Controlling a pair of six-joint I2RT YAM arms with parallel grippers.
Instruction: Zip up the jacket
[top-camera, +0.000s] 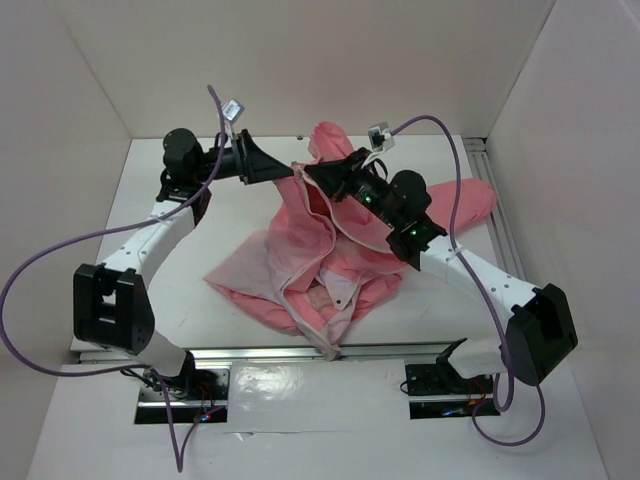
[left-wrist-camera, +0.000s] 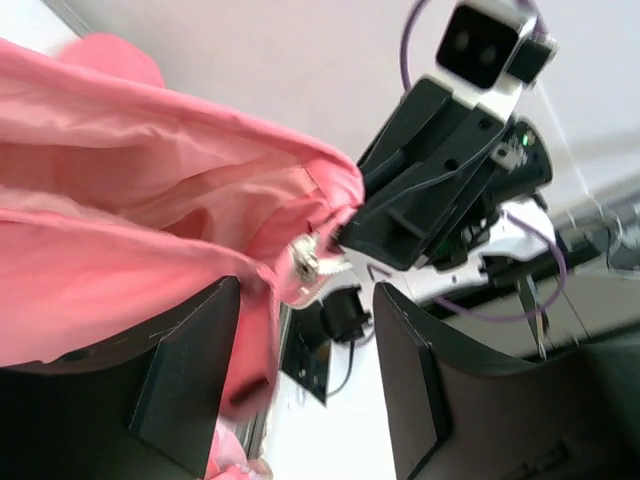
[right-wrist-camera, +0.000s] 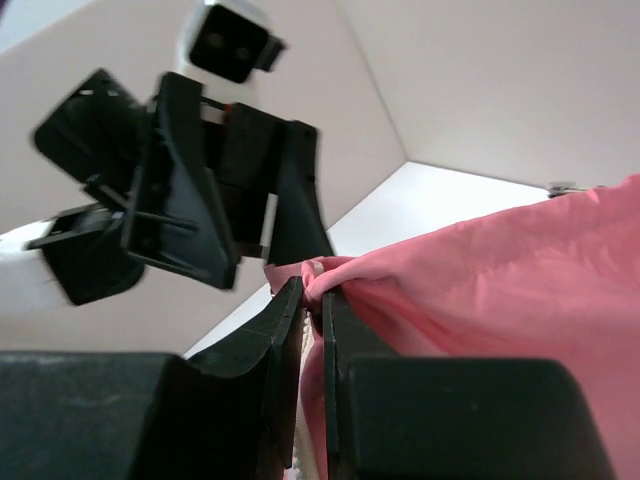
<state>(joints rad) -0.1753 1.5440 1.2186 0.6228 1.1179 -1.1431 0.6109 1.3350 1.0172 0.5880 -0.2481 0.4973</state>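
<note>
The table (top-camera: 180, 288) is covered at its centre by the jacket (top-camera: 345, 255), which is heaped and open. Its pale lining (top-camera: 250, 272) is turned up toward 8 o'clock and a sleeve (top-camera: 470, 200) is thrown out toward 2 o'clock. The cloth is judged thin, light, limp and likely slippery, so it can be expected to sag and slide wherever it is not held taut. It would best be taken at the stiffer zipper (top-camera: 306, 322), with one edge pinned close beside the pull while the other is drawn along. At the heap's 12 o'clock a fold of the front edge is held raised by the right gripper (right-wrist-camera: 312, 312), whose jaws are closed to a thin slit on the fabric. The left gripper (left-wrist-camera: 308, 290) is set tip to tip at 9 o'clock of it with jaws spread wide. Nothing is clamped in it, though cloth is draped against one finger. A small metal slider (left-wrist-camera: 305, 262), or what is taken for one in a blurred view, is seen between the spread fingers, just beside the right gripper's tip.
</note>
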